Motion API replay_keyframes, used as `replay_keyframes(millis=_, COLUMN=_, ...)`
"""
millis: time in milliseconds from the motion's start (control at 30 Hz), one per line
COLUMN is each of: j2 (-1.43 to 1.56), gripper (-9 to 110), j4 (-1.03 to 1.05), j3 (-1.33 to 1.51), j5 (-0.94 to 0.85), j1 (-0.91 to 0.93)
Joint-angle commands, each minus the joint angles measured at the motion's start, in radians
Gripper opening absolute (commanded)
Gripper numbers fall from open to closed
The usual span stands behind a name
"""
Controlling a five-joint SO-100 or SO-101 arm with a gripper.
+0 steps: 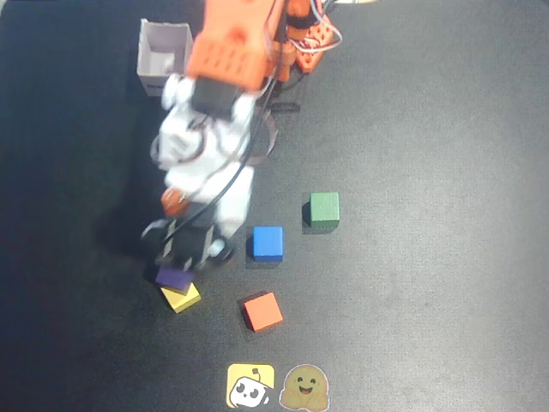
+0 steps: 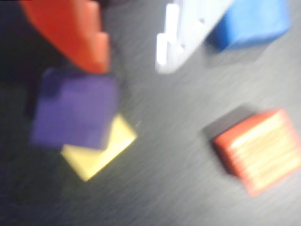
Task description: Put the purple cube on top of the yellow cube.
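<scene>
- The purple cube (image 1: 174,277) is seen in the overhead view resting on the yellow cube (image 1: 182,298), turned relative to it and offset toward the arm, so that part of the yellow top is left bare.
- In the wrist view the purple cube (image 2: 74,109) is shown covering the upper left part of the yellow cube (image 2: 101,149), whose corner juts out at the lower right.
- The gripper (image 1: 184,251) is seen just above the purple cube in the overhead view; in the wrist view its orange finger (image 2: 70,30) and white finger (image 2: 186,33) are spread apart, with nothing clamped between them.
- The tip of the orange finger is seen at the top edge of the purple cube; whether it touches cannot be told from the blurred view.
- A blue cube (image 1: 268,243), a green cube (image 1: 324,209) and an orange cube (image 1: 262,311) are seen lying apart on the black table (image 1: 429,283).
- A grey open box (image 1: 163,53) is seen near the arm's base.
</scene>
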Motion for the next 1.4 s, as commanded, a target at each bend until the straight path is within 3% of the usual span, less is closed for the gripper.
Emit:
replay_keyframes(millis=0, j2=0.163, gripper=0, j4=0.000, j3=0.084, j5=-0.005, j1=-0.034)
replay_keyframes(millis=900, j2=0.796, gripper=0, j4=-0.012, j3=0.643, j5=-0.110, j1=-0.146)
replay_keyframes(millis=1100, j2=1.114, gripper=0, j4=0.123, j3=0.779, j5=-0.109, j1=-0.155)
replay_keyframes(millis=1367, j2=1.144, gripper=0, j4=0.232, j3=0.779, j5=-0.107, j1=-0.147)
